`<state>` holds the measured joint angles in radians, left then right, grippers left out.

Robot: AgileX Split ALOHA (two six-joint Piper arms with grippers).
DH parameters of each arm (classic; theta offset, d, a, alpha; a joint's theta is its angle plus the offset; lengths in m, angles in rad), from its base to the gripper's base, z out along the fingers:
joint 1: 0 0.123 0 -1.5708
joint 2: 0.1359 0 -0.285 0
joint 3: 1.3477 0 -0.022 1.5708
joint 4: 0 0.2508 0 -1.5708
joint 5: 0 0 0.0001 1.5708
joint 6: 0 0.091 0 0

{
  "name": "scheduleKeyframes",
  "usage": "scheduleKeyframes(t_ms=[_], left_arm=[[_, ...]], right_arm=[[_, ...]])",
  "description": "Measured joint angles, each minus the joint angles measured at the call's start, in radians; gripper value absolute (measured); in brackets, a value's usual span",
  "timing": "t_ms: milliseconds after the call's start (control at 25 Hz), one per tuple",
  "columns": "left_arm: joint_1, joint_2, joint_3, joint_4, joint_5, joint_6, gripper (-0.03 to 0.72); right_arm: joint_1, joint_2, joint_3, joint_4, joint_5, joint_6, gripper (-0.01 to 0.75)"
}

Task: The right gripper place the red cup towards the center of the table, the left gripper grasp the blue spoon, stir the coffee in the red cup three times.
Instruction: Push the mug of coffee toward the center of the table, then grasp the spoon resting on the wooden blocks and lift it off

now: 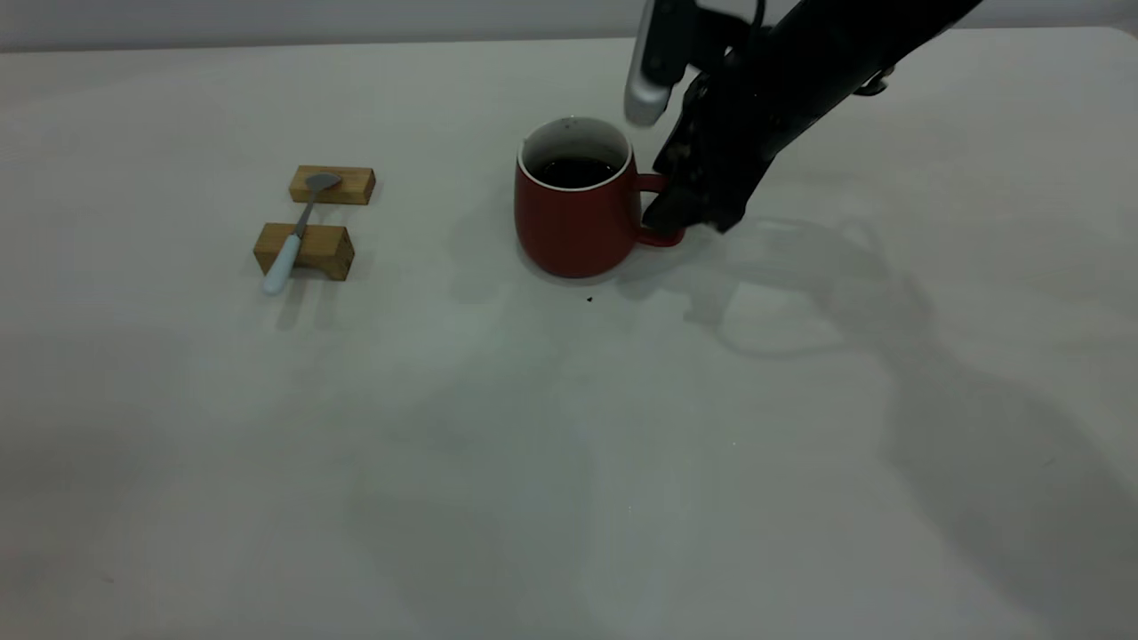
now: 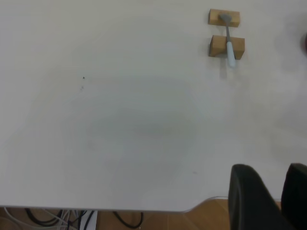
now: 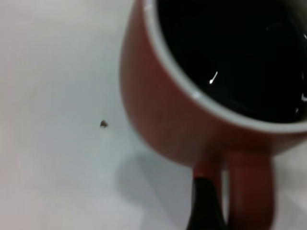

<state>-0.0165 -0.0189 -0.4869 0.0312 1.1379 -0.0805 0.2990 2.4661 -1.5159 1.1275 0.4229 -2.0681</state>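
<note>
The red cup stands upright near the middle of the table, with dark coffee inside; close up the coffee stands well below the cup's rim. My right gripper is low at the cup's handle, on its right side. One dark finger lies right beside the handle and the other is out of frame, so the jaws stand apart. The blue spoon rests across two wooden blocks at the left, also seen as the spoon. My left gripper hovers at the table's near edge, far from the spoon, fingers slightly apart and empty.
Two wooden blocks carry the spoon. A small dark speck lies in front of the cup. The table edge with cables and floor below runs under the left gripper. Wide bare tabletop lies between spoon and cup.
</note>
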Motion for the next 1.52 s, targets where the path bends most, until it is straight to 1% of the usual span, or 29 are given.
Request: scheduleKeyframes(t_ms=[160,280,320,400,480,520,560,600,720,760,800,840,920,1000,1160,1240,1360,1520], left_arm=[[0.0,0.0,0.0,0.0,0.0,0.0,0.237],[0.0,0.0,0.0,0.0,0.0,0.0,0.237],[0.0,0.0,0.0,0.0,0.0,0.0,0.237],[0.0,0.0,0.0,0.0,0.0,0.0,0.237],[0.0,0.0,0.0,0.0,0.0,0.0,0.237],[0.0,0.0,0.0,0.0,0.0,0.0,0.237],[0.0,0.0,0.0,0.0,0.0,0.0,0.237],[0.0,0.0,0.0,0.0,0.0,0.0,0.237],[0.0,0.0,0.0,0.0,0.0,0.0,0.237],[0.0,0.0,0.0,0.0,0.0,0.0,0.237],[0.0,0.0,0.0,0.0,0.0,0.0,0.237],[0.0,0.0,0.0,0.0,0.0,0.0,0.237],[0.0,0.0,0.0,0.0,0.0,0.0,0.237],[0.0,0.0,0.0,0.0,0.0,0.0,0.237],[0.0,0.0,0.0,0.0,0.0,0.0,0.237],[0.0,0.0,0.0,0.0,-0.001,0.0,0.237],[0.0,0.0,0.0,0.0,-0.001,0.0,0.237],[0.0,0.0,0.0,0.0,-0.001,0.0,0.237]], right_arm=[[-0.027,-0.068,0.0,-0.014,0.107,0.172,0.552],[-0.039,-0.131,0.0,-0.042,0.255,0.331,0.552],[-0.041,-0.155,0.0,-0.056,0.304,0.401,0.552],[-0.042,-0.2,0.0,-0.072,0.435,0.567,0.552],[-0.043,-0.254,0.0,-0.098,0.552,0.775,0.552],[-0.043,-0.29,0.0,-0.142,0.599,0.872,0.552],[-0.043,-0.33,0.0,-0.237,0.626,0.955,0.552],[-0.042,-0.374,0.0,-0.376,0.637,1.075,0.552],[-0.041,-0.495,0.0,-0.824,0.652,1.483,0.552],[-0.043,-0.529,0.001,-0.942,0.664,1.608,0.552],[-0.047,-0.57,0.007,-1.014,0.679,1.704,0.552],[-0.05,-0.616,0.023,-1.067,0.694,1.758,0.552],[-0.05,-0.713,0.083,-1.091,0.724,1.812,0.552],[-0.049,-0.832,0.181,-1.077,0.737,1.828,0.552],[-0.064,-1.078,0.44,-1.067,0.742,1.851,0.552],[-0.095,-1.194,0.578,-1.067,0.73,1.875,0.552],[-0.152,-1.371,0.744,-1.069,0.72,1.906,0.552],[-0.233,-1.588,0.877,-1.086,0.716,1.915,0.552]])
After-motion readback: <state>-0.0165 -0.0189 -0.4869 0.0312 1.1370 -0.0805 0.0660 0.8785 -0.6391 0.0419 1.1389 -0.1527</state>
